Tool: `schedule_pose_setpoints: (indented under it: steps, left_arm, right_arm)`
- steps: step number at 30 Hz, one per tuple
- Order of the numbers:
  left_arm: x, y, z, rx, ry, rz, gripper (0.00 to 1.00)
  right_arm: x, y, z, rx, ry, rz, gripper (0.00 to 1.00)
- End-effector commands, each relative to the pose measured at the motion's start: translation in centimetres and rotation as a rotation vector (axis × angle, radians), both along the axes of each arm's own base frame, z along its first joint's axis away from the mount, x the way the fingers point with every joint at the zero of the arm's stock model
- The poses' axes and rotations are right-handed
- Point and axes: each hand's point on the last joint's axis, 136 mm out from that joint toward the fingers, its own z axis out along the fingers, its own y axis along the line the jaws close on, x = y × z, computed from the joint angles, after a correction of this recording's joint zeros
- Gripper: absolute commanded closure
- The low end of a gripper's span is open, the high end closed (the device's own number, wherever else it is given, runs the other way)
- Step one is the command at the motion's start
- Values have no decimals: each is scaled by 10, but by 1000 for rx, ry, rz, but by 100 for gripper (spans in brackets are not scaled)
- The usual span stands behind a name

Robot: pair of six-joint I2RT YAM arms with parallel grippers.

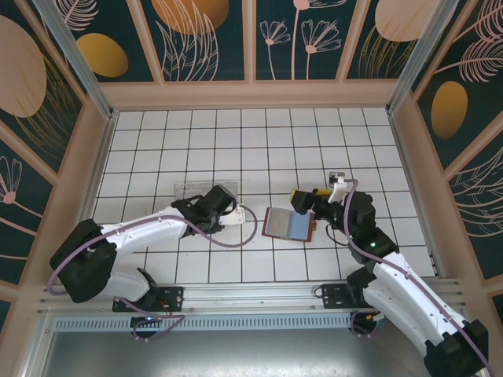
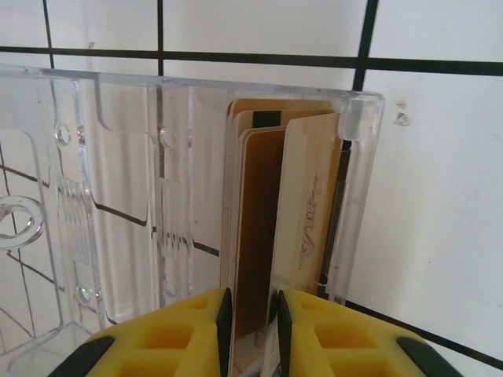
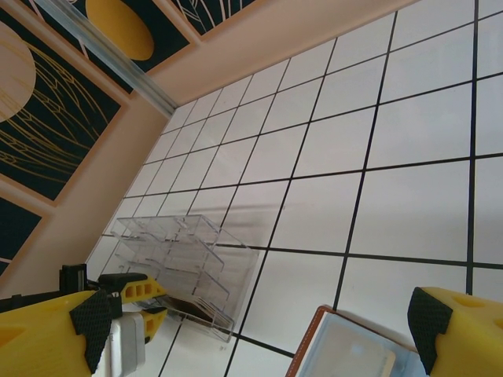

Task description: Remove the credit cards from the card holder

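The card holder (image 1: 289,224) lies open like a book in mid-table, brown outside and blue-grey inside; its corner (image 3: 357,353) has a pale card in a pocket. My right gripper (image 1: 312,206) (image 3: 263,334) hangs over the holder's right side, open wide, with nothing between its fingers. My left gripper (image 1: 219,200) (image 2: 251,330) sits at the end of the clear plastic box (image 2: 189,196). Several credit cards (image 2: 259,228) stand in the box's right slot. The left jaws are a narrow gap apart, with the cards' near ends between them.
The clear box (image 1: 206,189) (image 3: 185,255) lies flat on the white tiles left of the holder, its other slots holding nothing. The left gripper's yellow fingers (image 3: 145,289) touch its near end. Tan walls ring the tiled floor.
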Motion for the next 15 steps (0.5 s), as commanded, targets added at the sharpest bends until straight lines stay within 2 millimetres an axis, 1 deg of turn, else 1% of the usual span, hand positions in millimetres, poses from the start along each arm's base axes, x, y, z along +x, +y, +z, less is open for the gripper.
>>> schedule_pose_setpoints:
  steps: [1, 10, 15]
  left_arm:
    - [12, -4, 7, -14, -38, 42, 75]
    - [15, -3, 9, -21, -49, 67, 74]
    - [9, -7, 15, -54, -25, 49, 74]
  right_arm:
    - [-1, 2, 3, 29, -16, 14, 1]
    - [-1, 2, 2, 31, -16, 19, 1]
    - [-1, 2, 2, 32, -16, 20, 1]
